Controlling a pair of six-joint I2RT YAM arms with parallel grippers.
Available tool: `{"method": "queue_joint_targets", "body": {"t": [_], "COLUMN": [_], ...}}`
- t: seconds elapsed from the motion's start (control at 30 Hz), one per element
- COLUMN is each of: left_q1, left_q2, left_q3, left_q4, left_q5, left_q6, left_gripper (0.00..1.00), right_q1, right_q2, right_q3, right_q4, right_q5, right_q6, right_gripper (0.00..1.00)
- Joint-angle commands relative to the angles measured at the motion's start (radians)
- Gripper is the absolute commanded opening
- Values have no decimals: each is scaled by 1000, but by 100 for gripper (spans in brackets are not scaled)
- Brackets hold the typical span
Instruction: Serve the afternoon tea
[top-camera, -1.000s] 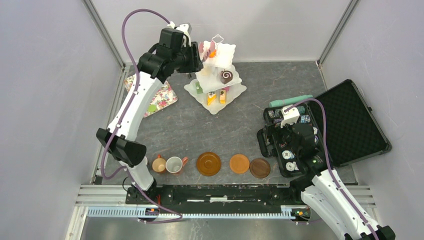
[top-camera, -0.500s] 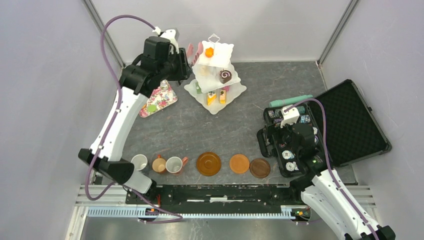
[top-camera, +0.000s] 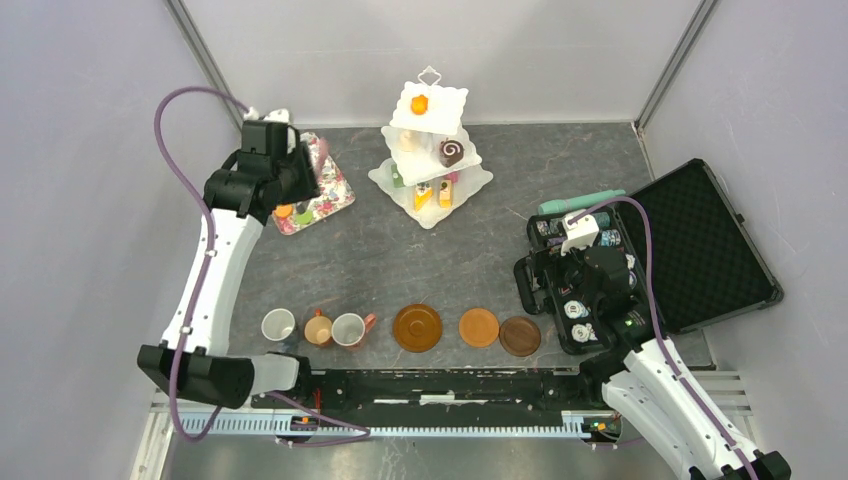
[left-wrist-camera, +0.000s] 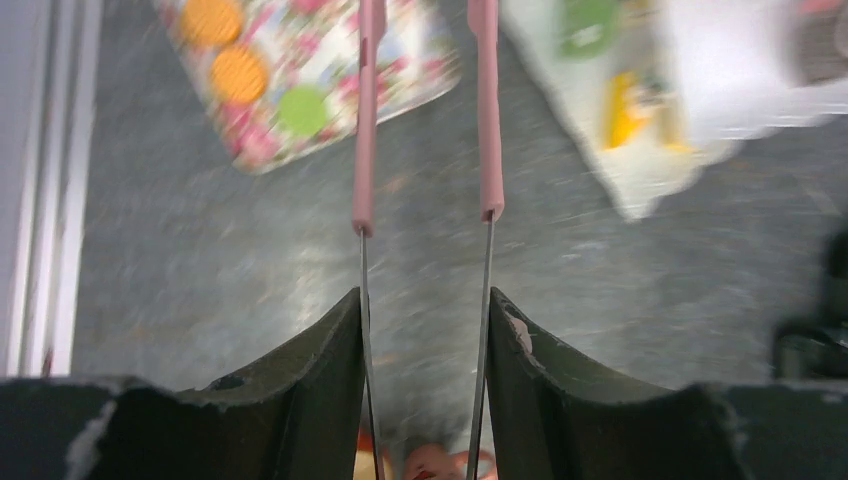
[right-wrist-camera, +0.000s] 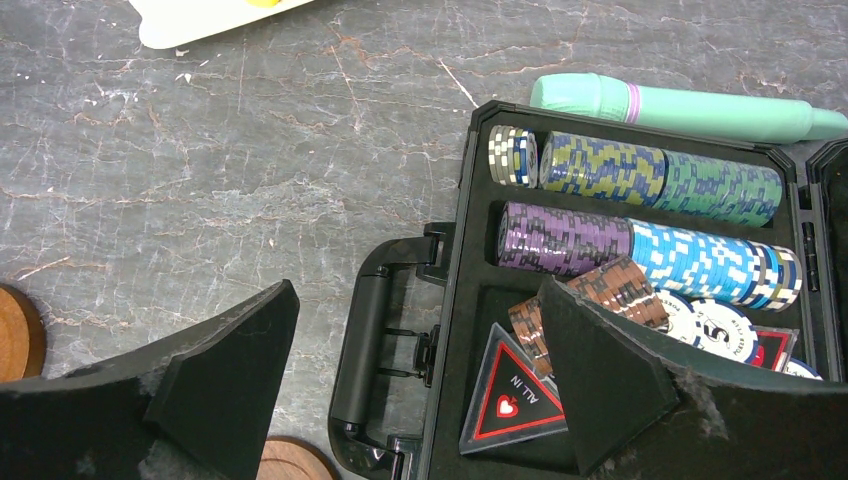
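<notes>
Top external view: white three-tier scalloped plastic stand (top-camera: 476, 180) at far middle of table, small colourful toy cakes (top-camera: 451, 153) on its tiers. Three round toy treats (left-wrist-camera: 302, 110) lie on floral rectangular tray (top-camera: 335, 188), left of stand. Three small mugs (top-camera: 318, 328) and three round brown-orange saucers (top-camera: 479, 327) sit in near row, mugs not on saucers yet. My left gripper (left-wrist-camera: 423, 310) hangs by tray, squeezing thin metal tongs with pink tips (left-wrist-camera: 489, 120); tips apart, nothing in them. I think treat pick comes next. My right gripper (right-wrist-camera: 417, 290) is wide, empty, parked over open black case (right-wrist-camera: 462, 290) of poker chips (right-wrist-camera: 600, 165), out of way.
</notes>
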Motion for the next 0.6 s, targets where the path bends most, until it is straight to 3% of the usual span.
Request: {"method": "queue_joint_targets", "body": {"t": [0.0,0.1,0.57], "left_q1": [170,230,231], "left_q2": [3,16,102], "left_q3": [-157,-240,-336], "left_q4": [-34,-8,83], "left_q5": [30,67,33], "left_q6": [-46,-72,-58], "left_gripper": [49,48,53], "right_q1": [7,7,10], "right_q2": [0,-2,-1], "right_q3": [-3,-2,-4], "right_q4": [26,24,25], "right_q5": [-6,-8,-5], "right_q6": [8,7,8], "right_gripper": [98,98,98]}}
